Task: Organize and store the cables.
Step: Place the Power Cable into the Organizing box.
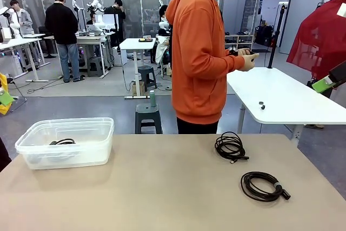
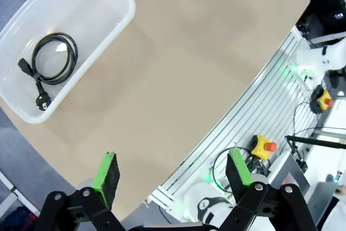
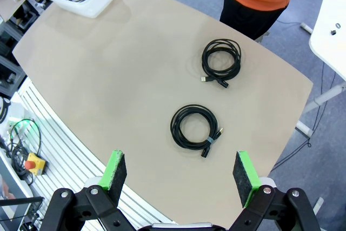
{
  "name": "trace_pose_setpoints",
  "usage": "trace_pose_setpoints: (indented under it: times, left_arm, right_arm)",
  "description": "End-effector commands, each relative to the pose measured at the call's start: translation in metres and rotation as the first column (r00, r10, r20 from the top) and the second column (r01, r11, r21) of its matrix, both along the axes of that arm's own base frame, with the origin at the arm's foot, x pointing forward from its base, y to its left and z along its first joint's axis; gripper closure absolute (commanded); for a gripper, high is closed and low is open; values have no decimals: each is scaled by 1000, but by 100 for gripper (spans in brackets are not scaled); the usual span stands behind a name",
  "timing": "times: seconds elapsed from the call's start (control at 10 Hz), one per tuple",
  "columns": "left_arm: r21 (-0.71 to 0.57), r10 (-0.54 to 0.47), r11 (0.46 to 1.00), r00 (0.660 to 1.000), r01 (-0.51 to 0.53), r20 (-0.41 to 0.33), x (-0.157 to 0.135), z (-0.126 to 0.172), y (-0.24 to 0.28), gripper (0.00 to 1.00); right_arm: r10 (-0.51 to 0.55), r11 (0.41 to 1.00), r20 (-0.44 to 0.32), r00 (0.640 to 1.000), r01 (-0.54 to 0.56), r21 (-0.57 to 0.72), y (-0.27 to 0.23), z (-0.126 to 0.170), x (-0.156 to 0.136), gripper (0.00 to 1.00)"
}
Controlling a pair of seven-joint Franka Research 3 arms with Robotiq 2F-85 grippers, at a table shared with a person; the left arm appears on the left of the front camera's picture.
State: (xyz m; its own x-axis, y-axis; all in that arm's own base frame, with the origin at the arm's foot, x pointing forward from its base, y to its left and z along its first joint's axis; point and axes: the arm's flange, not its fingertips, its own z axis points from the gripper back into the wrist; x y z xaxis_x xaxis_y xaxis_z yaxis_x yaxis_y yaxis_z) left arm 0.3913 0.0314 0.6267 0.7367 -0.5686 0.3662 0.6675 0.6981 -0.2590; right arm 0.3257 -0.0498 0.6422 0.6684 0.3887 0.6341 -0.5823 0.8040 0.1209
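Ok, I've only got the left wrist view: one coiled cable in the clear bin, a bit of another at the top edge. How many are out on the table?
Observer: Two, both loose on the table: a far coil near the person and a near coil closer to the robot's edge.
Operator: Is the right pincer on either?
Observer: No; the right pincer hangs open above the near coil, apart from it.
Operator: And the person?
Observer: Their hands are up at chest height on a small dark object, off the table.
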Motion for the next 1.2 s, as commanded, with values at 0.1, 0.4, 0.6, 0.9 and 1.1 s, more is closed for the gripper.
trace_pose_setpoints:
  times: [0.1, 0.4, 0.6, 0.9, 1.1]
  left_arm:
    - [0, 0, 1000, 1000, 0, 0, 0, 0, 0, 0]
    - [-4, -123, 991, 935, 132, 333, -5, 25, -28, 0]
    - [41, -140, 990, 893, 136, 428, -20, 34, -22, 0]
    - [71, -244, 969, 875, 237, 418, -34, 9, -24, 0]
    - [114, -318, 948, 850, 299, 420, -41, -1, -22, 0]
  right_arm:
    - [19, 1000, 3, 1000, -19, 7, -1, 0, 0, 0]
    - [19, 1000, 3, 1000, -19, 7, -1, 0, 0, 0]
    - [19, 1000, 3, 1000, -19, 7, -1, 0, 0, 0]
    - [19, 1000, 3, 1000, -19, 7, -1, 0, 0, 0]
    - [19, 1000, 3, 1000, -19, 7, -1, 0, 0, 0]
